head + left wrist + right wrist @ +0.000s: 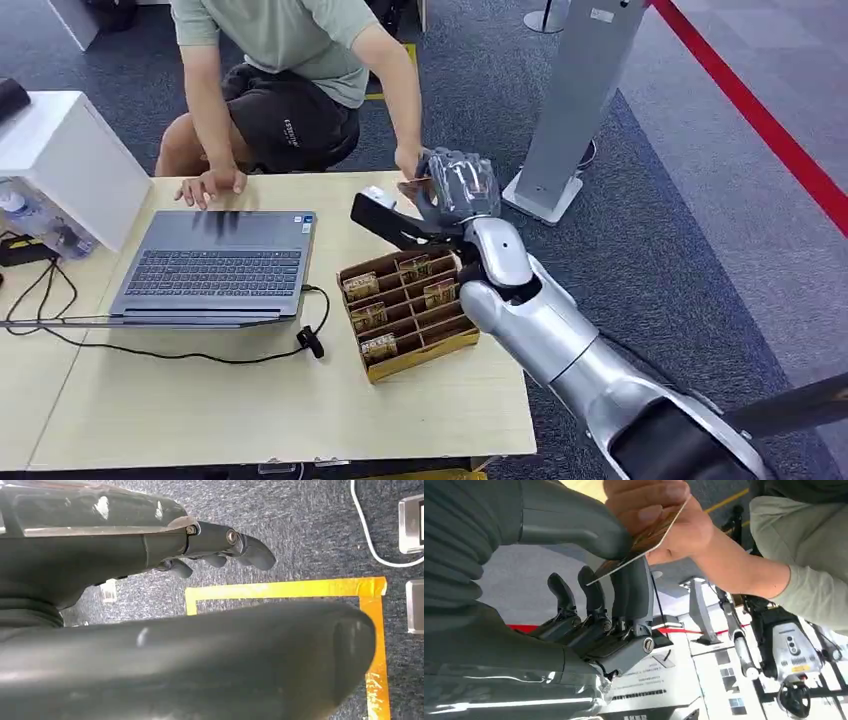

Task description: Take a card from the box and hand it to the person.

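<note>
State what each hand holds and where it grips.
The right hand pinches a card by one edge; a person's hand grips the opposite end. The left hand holds nothing.

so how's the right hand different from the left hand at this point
The right hand is raised over the far edge of the table, beyond the box; the left hand hangs above carpet. The right hand pinches a card between thumb and fingers, with the person's hand also on it; the left hand holds nothing, its fingers open and nearly straight. Both are dark grey with thick thumbs.
</note>
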You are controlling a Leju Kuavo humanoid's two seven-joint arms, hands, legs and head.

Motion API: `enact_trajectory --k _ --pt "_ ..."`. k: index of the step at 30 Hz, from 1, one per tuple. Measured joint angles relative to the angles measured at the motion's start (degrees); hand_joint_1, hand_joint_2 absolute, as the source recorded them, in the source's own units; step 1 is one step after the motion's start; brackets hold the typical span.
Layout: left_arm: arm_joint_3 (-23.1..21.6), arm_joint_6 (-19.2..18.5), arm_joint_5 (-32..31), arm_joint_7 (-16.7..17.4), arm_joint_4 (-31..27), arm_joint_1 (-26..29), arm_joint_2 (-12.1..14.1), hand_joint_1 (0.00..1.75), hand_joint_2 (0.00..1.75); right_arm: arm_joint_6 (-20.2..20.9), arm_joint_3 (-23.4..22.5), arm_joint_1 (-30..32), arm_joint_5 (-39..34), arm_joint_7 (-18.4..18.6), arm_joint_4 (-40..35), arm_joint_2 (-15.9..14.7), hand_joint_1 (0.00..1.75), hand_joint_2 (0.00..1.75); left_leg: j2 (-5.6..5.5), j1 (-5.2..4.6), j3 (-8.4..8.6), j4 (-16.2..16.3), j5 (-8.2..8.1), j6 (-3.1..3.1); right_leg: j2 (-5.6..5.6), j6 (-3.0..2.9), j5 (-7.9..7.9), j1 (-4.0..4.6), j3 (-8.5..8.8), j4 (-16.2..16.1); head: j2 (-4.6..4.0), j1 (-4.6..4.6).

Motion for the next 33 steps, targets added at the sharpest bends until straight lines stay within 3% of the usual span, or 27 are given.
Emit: enact_trajectory --k 8,12,15,16,20,24,33 --pt "0.0 1.0 1.2 -0.3 0.0 0.1 0.0 0.00 0.00 -2.0 0.4 -0.2 -2.1 -1.0 3.6 1.1 0.00 1.75 0.01 0.00 -0.01 0.0 0.00 0.00 0.01 0.00 0.00 0.00 -0.03 0.0 0.00 -0.02" --pt "0.0 -0.1 2.7 -0.8 0.0 0.5 0.0 0.00 0.00 -2.1 -0.3 1.3 -10.9 -4.2 2.4 1.0 0.00 1.75 0.02 0.00 0.01 0.0 0.00 0.00 0.02 0.00 0.00 0.00 -0.05 0.0 0.00 -0.02" --pt "0.0 -2.9 4.9 -0.7 0.1 0.9 0.0 0.00 0.00 -2.0 -1.0 3.1 -15.8 -4.6 -0.1 0.5 0.00 1.75 0.02 0.00 0.00 0.0 0.00 0.00 0.01 0.00 0.00 0.00 -0.08 0.0 0.00 -0.04" --pt "0.0 -3.5 5.5 -0.8 0.1 1.0 0.1 0.00 0.00 -1.9 -1.2 3.9 -16.8 -4.2 -1.2 0.2 0.00 0.00 0.02 0.00 0.00 0.0 0.00 0.00 0.01 0.00 0.00 0.00 -0.08 0.0 0.00 -0.02" --pt "0.1 -3.2 6.5 -1.9 0.2 1.2 0.1 0.00 0.00 -1.0 -1.5 7.4 -18.1 -1.6 -7.0 -2.0 0.00 0.00 0.03 0.00 0.00 0.0 0.00 0.00 0.03 0.00 0.00 0.00 -0.08 0.0 0.00 0.04" --pt "0.3 -3.6 8.6 -2.0 0.2 1.2 0.3 0.00 0.00 0.9 -1.7 11.0 -19.4 -1.2 -12.7 -3.8 0.00 0.00 0.04 0.00 0.02 0.0 0.00 0.00 0.04 0.00 0.00 0.00 -0.09 0.0 0.00 0.00" --pt "0.2 -2.5 8.1 -4.9 0.2 1.5 0.6 0.00 0.00 3.3 -2.6 21.6 -12.5 1.8 -26.3 -8.6 0.00 0.00 0.04 0.00 0.00 0.0 -0.01 0.00 0.04 0.00 -0.01 0.00 -0.10 0.0 0.00 0.00"
